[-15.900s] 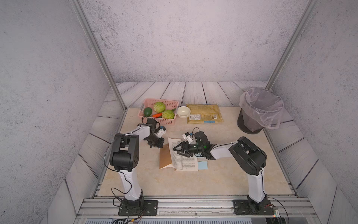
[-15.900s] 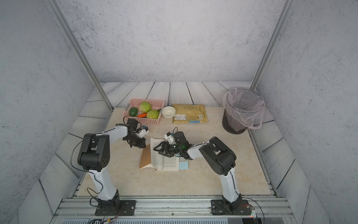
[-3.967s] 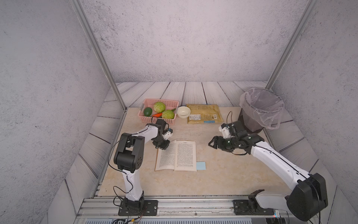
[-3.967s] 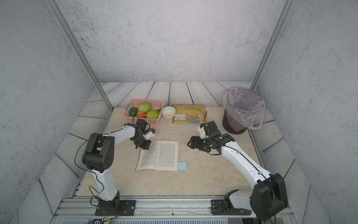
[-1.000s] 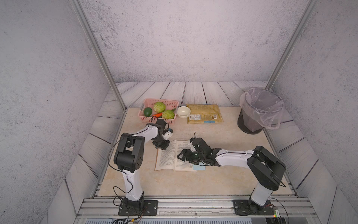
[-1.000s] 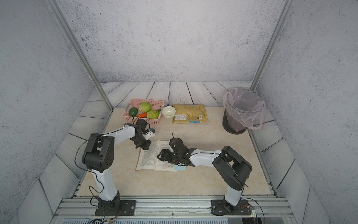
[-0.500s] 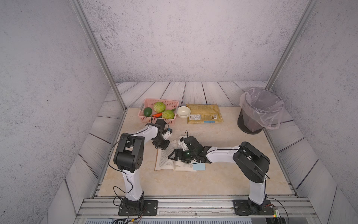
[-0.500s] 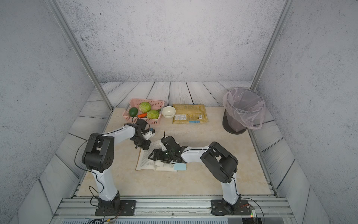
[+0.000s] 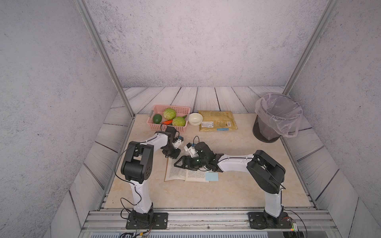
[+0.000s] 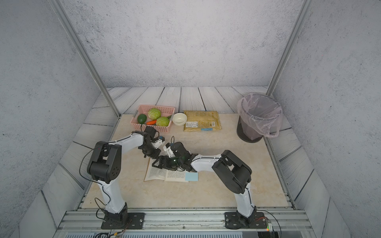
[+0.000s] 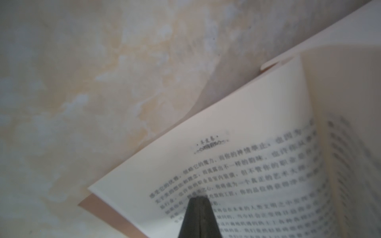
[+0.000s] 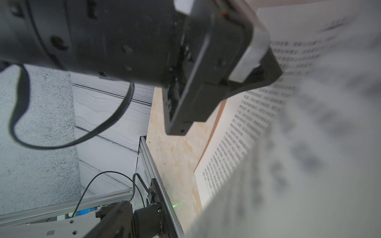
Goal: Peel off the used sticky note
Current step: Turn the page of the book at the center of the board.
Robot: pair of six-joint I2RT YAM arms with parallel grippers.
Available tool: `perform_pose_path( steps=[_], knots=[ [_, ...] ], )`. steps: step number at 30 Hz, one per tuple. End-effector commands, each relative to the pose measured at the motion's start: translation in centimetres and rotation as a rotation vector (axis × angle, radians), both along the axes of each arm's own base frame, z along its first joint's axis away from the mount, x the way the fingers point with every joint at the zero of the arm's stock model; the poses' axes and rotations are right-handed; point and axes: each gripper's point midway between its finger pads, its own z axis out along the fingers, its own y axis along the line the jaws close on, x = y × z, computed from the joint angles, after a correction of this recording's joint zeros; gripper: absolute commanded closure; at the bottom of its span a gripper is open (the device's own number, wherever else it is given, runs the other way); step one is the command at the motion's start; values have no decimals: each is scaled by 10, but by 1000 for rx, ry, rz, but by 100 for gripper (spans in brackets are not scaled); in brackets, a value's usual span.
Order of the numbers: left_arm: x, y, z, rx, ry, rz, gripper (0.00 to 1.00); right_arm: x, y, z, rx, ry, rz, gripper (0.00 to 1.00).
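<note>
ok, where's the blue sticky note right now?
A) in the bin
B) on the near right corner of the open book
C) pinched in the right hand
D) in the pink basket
B: the blue sticky note lies flat on the near right corner of the open book, sticking out past the page edge.

- Both top views are bright, lit evenly from above. The arms cast only soft, pale shadows on the bench [image 9: 226,195], and the sticky note [image 9: 212,176] looks crisp.
- Left wrist view: the print on the book [image 11: 247,164] is soft and blurs most where the page curves. A broad grey shadow crosses the bench.
- Right wrist view: the nearest page is heavily out of focus.
</note>
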Motion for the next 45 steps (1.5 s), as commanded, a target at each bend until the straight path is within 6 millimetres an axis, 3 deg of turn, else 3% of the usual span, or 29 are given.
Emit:
perform_pose_path(
  steps=[1,8,13,17,23,26,28,30,33,38,45],
  knots=[
    [-2,8,-12,24,28,20,100,-5,10,-6,34,30,38,8],
    [-2,10,-13,26,33,23,100,-4,11,-29,19,69,18,8],
    [3,22,-6,34,38,46,100,-5,11,-38,16,87,19,9],
    [15,39,20,25,-7,83,100,-6,10,-41,10,90,20,9],
    [37,66,77,21,-111,133,93,-5,10,-48,0,100,15,9],
    [39,61,101,-20,-150,127,90,-4,10,-47,2,98,13,9],
    [32,44,106,-101,-128,98,89,-4,10,-48,0,98,10,9],
    [23,28,101,-130,-93,63,90,-4,9,-49,-1,99,10,9],
    [13,11,78,-117,-52,9,92,-5,10,-49,3,101,11,9],
    [9,-10,48,-152,-10,-12,95,-5,9,-48,1,97,10,10],
    [5,-15,11,-52,56,-49,98,-4,8,-45,-4,93,7,10]
  ],
)
